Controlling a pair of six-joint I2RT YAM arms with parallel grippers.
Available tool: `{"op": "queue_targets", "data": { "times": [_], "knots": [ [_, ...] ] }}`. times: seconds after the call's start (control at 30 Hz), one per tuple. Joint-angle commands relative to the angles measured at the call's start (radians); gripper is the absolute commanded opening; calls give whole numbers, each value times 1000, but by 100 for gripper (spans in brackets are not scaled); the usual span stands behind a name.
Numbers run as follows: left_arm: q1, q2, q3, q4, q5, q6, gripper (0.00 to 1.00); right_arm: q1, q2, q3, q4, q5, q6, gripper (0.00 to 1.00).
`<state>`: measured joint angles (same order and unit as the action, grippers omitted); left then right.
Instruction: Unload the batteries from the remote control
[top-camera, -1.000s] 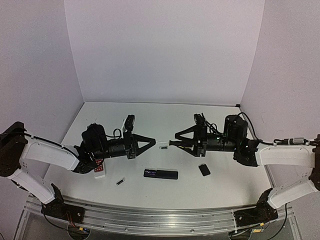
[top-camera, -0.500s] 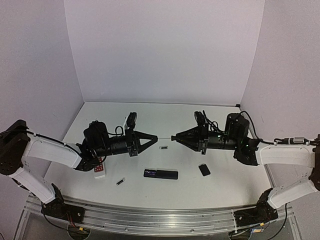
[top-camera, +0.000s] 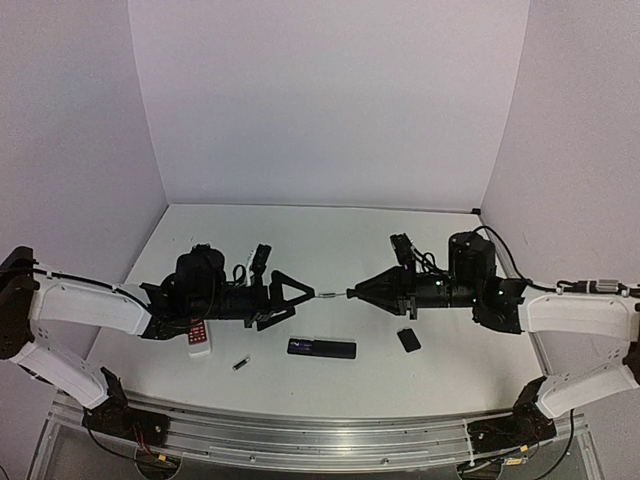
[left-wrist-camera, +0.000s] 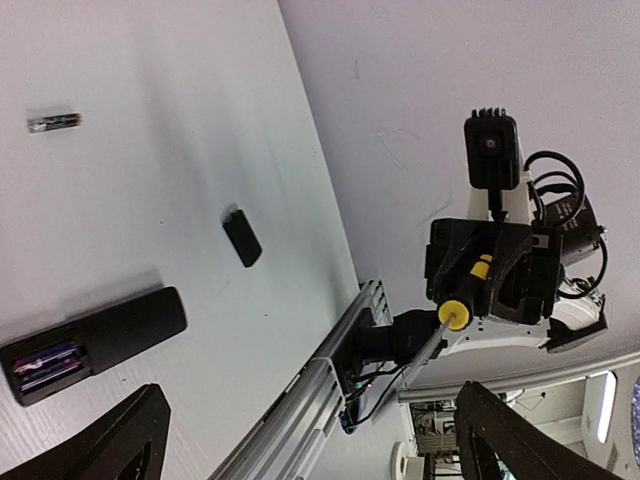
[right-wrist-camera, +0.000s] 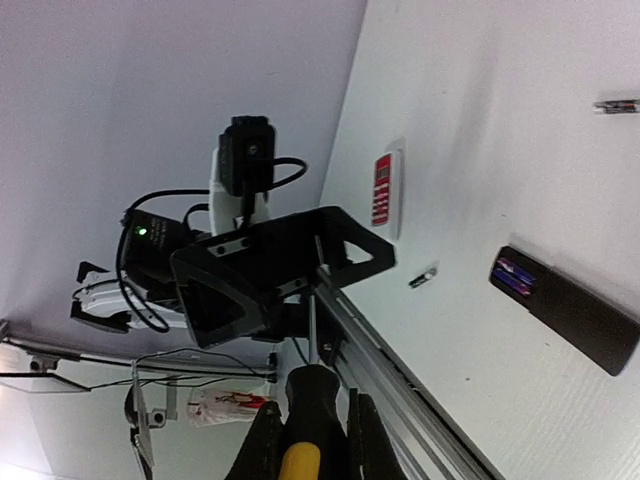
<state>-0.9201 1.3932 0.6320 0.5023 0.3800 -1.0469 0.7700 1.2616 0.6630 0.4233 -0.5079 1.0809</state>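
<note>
the right claw is clamping the handle of the yellow-and-black screwdriver, and the shaft is pointing across at the left claw, whose fingers are standing wide apart. the black remote is lying on the counter nearer the arm bases, with its back open and batteries sitting in its compartment. one loose battery is lying near a white remote. a second battery is lying farther out. the small black cover is resting to the right of the black remote.
</note>
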Motion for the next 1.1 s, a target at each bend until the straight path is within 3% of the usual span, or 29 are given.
{"op": "queue_targets", "data": {
  "times": [0.0, 0.13, 0.27, 0.5, 0.73, 1.07],
  "knots": [
    [0, -86, -50, -188, -134, 29, 100, 3, -136, 9, -371, 176, -189, 0],
    [-1, -48, -83, -166, -107, 20, 100, 3, -201, 11, -558, 270, -253, 0],
    [0, 43, -38, -191, -114, 55, 100, 3, -196, 21, -637, 228, -301, 0],
    [6, 171, 49, -224, -191, 92, 99, 3, -128, 42, -645, 147, -356, 0],
    [22, 244, 86, -220, -180, 101, 100, 7, -34, 36, -647, 65, -371, 0],
    [23, 334, 99, -169, -115, 82, 99, 20, 78, 79, -605, 150, -396, 0]
  ]
}}
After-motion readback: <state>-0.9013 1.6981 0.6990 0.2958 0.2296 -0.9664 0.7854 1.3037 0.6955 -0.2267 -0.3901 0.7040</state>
